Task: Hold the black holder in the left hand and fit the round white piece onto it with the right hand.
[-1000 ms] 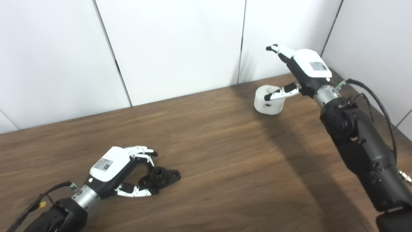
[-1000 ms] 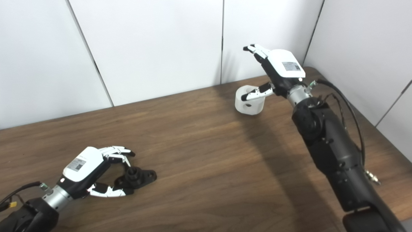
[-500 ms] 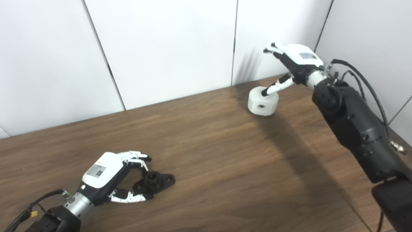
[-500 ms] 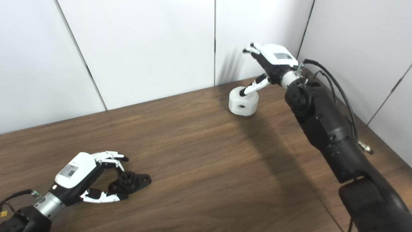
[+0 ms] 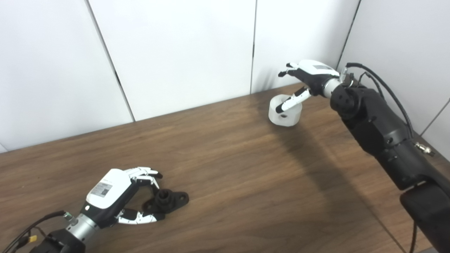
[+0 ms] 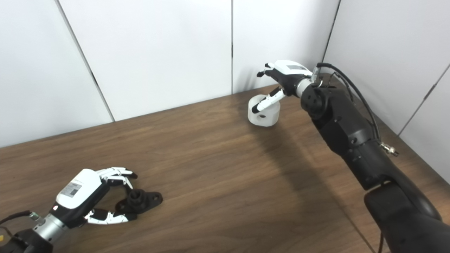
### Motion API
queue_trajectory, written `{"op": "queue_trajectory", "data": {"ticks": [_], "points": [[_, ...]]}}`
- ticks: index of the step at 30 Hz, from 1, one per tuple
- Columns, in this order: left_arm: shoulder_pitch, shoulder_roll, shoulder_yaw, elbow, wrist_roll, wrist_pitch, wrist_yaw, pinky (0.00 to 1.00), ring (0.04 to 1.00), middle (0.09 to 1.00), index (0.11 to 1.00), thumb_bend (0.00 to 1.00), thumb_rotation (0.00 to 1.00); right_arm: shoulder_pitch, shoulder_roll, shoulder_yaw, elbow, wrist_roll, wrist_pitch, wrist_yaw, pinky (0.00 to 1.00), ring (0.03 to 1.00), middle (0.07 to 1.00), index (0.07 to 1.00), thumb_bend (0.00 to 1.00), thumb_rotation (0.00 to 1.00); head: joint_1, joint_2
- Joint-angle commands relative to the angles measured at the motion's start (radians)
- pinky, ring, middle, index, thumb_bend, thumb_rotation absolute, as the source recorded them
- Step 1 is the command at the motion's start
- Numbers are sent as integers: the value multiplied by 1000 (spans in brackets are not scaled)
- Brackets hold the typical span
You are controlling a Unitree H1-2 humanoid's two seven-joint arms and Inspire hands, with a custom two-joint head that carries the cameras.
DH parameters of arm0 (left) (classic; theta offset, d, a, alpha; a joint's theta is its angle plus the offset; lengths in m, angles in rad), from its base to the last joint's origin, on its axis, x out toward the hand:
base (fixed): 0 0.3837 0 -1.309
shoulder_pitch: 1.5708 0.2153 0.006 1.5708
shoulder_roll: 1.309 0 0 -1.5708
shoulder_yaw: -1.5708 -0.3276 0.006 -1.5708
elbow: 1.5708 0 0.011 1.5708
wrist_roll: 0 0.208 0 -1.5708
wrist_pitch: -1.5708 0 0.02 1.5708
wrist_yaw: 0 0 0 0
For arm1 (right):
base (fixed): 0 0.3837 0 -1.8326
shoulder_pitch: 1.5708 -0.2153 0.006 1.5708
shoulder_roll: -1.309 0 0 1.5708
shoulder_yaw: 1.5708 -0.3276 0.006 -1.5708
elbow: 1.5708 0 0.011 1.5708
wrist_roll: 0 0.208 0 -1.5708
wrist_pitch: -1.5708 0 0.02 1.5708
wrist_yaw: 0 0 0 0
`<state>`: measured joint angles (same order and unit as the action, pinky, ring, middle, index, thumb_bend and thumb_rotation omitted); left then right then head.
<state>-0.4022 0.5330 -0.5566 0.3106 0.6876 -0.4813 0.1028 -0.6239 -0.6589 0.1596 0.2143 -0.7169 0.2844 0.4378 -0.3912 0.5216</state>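
left hand [image 5: 116, 196] is curled around the black holder [image 5: 168, 201], right hand [image 5: 305, 78] is spread over the round white piece [image 5: 284, 110], which its thumb could tip.

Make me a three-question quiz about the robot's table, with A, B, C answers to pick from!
1. Where is the round white piece?
A. by the far wall, at the right hand
B. beside the left hand
C. on the floor

2. What colour is the holder?
A. red
B. black
C. yellow

3. Is the right hand gripping the white piece?
A. yes, lifted high
B. yes, squeezed tight
C. no, its fingers are spread above it

Answers:
1 A: it sits at the table's far right end.
2 B: it is dark against the wood by the left hand.
3 C: only the thumb reaches over its top.
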Motion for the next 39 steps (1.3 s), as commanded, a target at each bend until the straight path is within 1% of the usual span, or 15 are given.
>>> {"op": "queue_trajectory", "data": {"ticks": [1, 5, 9, 12, 15, 18, 23, 32, 35, 39], "points": [[40, 48, -23, 24, 40, 12, -71, 682, 798, 768, 487, 523, 54, -67, -37, -4, -42, -6, 18, 2, 897, 1000, 1000, 880, 1000, 548, -2, 2], [38, 50, -31, 33, 38, 12, -51, 675, 791, 762, 486, 523, 53, -67, -38, 1, -54, -6, 27, 5, 897, 1000, 1000, 879, 1000, 552, -5, 2], [36, 54, -36, 40, 32, 12, -53, 681, 796, 766, 486, 523, 53, -64, -39, 10, -73, -15, 67, 29, 912, 1000, 1000, 866, 1000, 558, -9, 1], [36, 55, -29, 33, 33, 12, -70, 685, 798, 770, 487, 523, 54, -59, -41, 20, -84, -27, 90, 40, 917, 999, 1000, 858, 1000, 542, -10, 2], [38, 57, -27, 28, 37, 12, -66, 680, 794, 767, 486, 523, 54, -53, -44, 31, -74, -40, 91, 34, 912, 991, 999, 853, 1000, 548, -10, 3], [39, 59, -25, 27, 38, 12, -66, 679, 793, 768, 486, 523, 54, -46, -45, 28, -60, -27, 88, 30, 932, 992, 1000, 851, 1000, 532, -11, 4], [43, 63, -16, 14, 34, 13, -82, 677, 793, 768, 486, 523, 54, -38, -51, 25, -37, -21, 85, 24, 917, 983, 1000, 849, 993, 516, -14, 4], [51, 65, -5, 5, 38, 13, -101, 683, 792, 768, 487, 523, 53, -29, -57, 21, -24, -20, 96, 21, 926, 991, 997, 854, 999, 519, -16, 6], [50, 67, -10, 11, 34, 12, -87, 679, 788, 764, 486, 523, 53, -28, -57, 23, -17, -24, 105, 20, 921, 988, 996, 849, 1000, 520, -16, 6], [53, 68, -7, 7, 42, 12, -87, 674, 782, 763, 486, 523, 54, -28, -58, 27, -5, -27, 119, 20, 913, 991, 995, 845, 997, 506, -16, 7]]}}
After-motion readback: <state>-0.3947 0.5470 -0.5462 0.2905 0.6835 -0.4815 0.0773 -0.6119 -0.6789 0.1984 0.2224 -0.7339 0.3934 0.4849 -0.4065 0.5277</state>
